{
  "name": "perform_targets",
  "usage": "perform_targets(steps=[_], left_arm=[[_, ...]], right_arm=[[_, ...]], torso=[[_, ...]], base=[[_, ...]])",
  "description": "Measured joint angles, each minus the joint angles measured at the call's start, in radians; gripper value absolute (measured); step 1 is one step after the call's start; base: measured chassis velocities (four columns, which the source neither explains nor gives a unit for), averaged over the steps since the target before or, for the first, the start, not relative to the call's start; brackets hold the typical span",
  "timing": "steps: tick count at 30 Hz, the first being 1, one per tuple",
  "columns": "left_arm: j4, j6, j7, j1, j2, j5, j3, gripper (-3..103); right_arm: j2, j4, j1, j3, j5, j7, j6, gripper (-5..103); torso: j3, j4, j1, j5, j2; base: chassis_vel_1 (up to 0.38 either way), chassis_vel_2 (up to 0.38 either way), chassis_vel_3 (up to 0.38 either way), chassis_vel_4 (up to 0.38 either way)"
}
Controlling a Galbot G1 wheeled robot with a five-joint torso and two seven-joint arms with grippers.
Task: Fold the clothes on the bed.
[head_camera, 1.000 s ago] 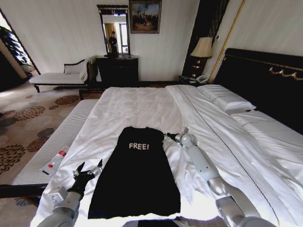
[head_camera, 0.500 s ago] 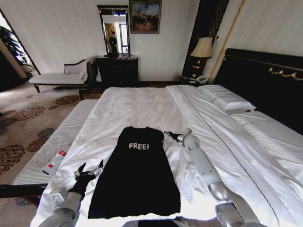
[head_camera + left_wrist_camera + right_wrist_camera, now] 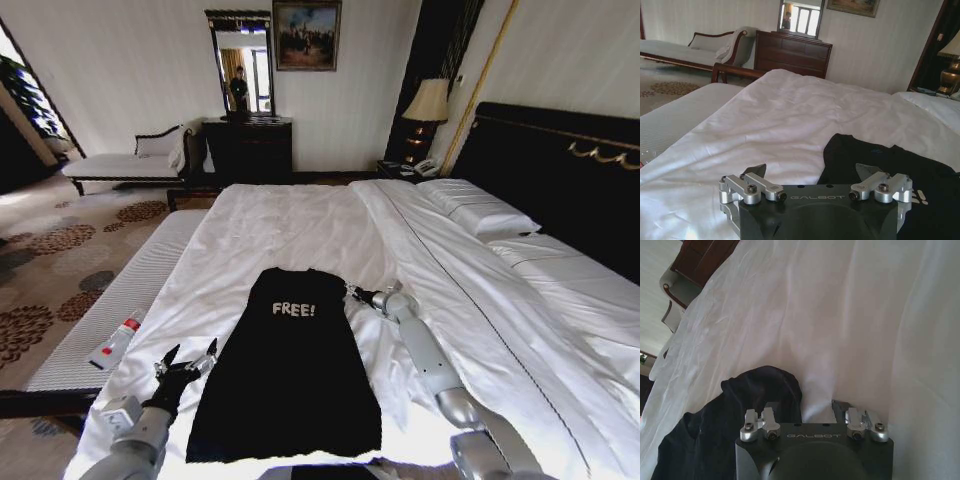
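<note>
Right gripper (image 3: 352, 293), jaws apart, sits at the far right shoulder of the T-shirt (image 3: 285, 370), which runs lengthwise away from the robot, while the left gripper (image 3: 187, 358), also spread, waits beside its near left edge.

Bed (image 3: 300, 225) in white sheets — black T-shirt (image 3: 285, 370) lies flat on it

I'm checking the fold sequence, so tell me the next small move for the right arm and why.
Probably ease the right gripper a little onto the T-shirt's far corner and close. Its jaws stand open, one already over the black fabric edge, the other over the white bed sheet. The left gripper waits open beside the T-shirt's left edge, nearer the robot.
</note>
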Motion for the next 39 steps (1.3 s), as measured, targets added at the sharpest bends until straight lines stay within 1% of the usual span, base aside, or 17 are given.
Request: perform_targets(steps=[2, 4, 5, 8, 9, 11, 12, 13, 14, 16, 17, 28, 31, 39], left_arm=[[0.002, -0.002, 0.002, 0.000, 0.000, 0.008, -0.001, 100], [0.009, -0.008, 0.007, 0.001, 0.000, 0.020, -0.011, 100], [0.009, -0.008, 0.007, 0.001, 0.000, 0.020, -0.011, 100], [0.017, -0.010, 0.008, 0.000, 0.001, 0.012, -0.030, 100], [0.017, -0.010, 0.008, 0.000, 0.001, 0.012, -0.030, 100], [0.018, -0.010, 0.009, -0.002, 0.004, 0.008, -0.037, 100], [0.019, -0.010, 0.010, -0.005, 0.008, 0.006, -0.039, 100], [0.019, -0.010, 0.010, -0.009, 0.012, 0.002, -0.043, 100], [0.019, -0.010, 0.010, -0.009, 0.012, 0.002, -0.043, 100], [0.021, -0.008, 0.008, -0.017, 0.018, -0.012, -0.050, 100], [0.022, -0.007, 0.008, -0.019, 0.018, -0.016, -0.052, 100], [0.025, -0.006, 0.006, -0.018, 0.013, -0.019, -0.052, 100], [0.026, -0.006, 0.006, -0.018, 0.011, -0.019, -0.052, 100], [0.026, -0.006, 0.007, -0.021, 0.005, -0.014, -0.044, 100]], right_arm=[[0.000, -0.005, 0.004, -0.002, 0.001, -0.001, 0.000, 56], [0.001, -0.011, 0.008, -0.007, 0.003, -0.003, 0.000, 44], [0.001, -0.011, 0.008, -0.007, 0.003, -0.003, 0.000, 44], [0.004, -0.013, 0.010, -0.011, 0.014, -0.002, -0.001, 28], [0.004, -0.013, 0.010, -0.011, 0.014, -0.002, -0.001, 28], [0.006, -0.013, 0.011, -0.015, 0.015, -0.001, -0.001, 18], [0.007, -0.013, 0.012, -0.016, 0.016, -0.001, -0.001, 18], [0.008, -0.014, 0.013, -0.017, 0.016, 0.000, -0.001, 13], [0.008, -0.014, 0.013, -0.017, 0.016, 0.000, -0.001, 13], [0.008, -0.014, 0.015, -0.017, 0.017, 0.001, -0.001, 3], [0.008, -0.014, 0.015, -0.017, 0.018, 0.002, -0.002, 1], [0.005, -0.011, 0.020, -0.024, 0.016, 0.002, -0.003, 0], [-0.015, 0.005, 0.021, -0.043, -0.031, -0.013, -0.002, 0], [-0.047, 0.026, 0.042, -0.073, -0.046, -0.020, -0.002, 0]], torso=[[0.000, 0.0000, 0.000, 0.0000, 0.000], [0.000, -0.0001, 0.000, 0.0000, 0.000], [0.000, -0.0001, 0.000, 0.0000, 0.000], [0.000, 0.0000, 0.000, 0.0000, 0.000], [0.000, 0.0000, 0.000, 0.0000, 0.000], [0.000, 0.0000, 0.000, 0.0000, 0.000], [0.000, 0.0000, 0.000, 0.0000, 0.000], [0.000, 0.0000, 0.000, 0.0001, 0.000], [0.000, 0.0000, 0.000, 0.0001, 0.000], [0.000, -0.0001, 0.000, 0.0000, 0.000], [0.000, -0.0002, 0.000, 0.0000, 0.000], [0.000, 0.0000, 0.000, 0.0001, 0.000], [0.000, -0.0001, 0.000, 0.0001, 0.000], [0.000, 0.0000, 0.000, 0.0000, 0.000]], base=[[0.000, 0.000, 0.000, 0.000], [0.000, 0.000, 0.000, 0.000], [0.000, 0.000, 0.000, 0.000], [0.000, 0.000, 0.000, 0.000], [0.000, 0.000, 0.000, 0.000], [0.000, 0.000, 0.000, 0.000], [0.000, 0.000, 0.000, 0.000], [0.000, 0.000, 0.000, 0.000], [0.000, 0.000, 0.000, 0.000], [0.000, 0.000, 0.000, 0.000], [0.000, 0.000, 0.000, 0.000], [0.000, 0.000, 0.000, 0.000], [0.000, 0.000, 0.000, 0.000], [0.000, 0.000, 0.000, 0.000]])
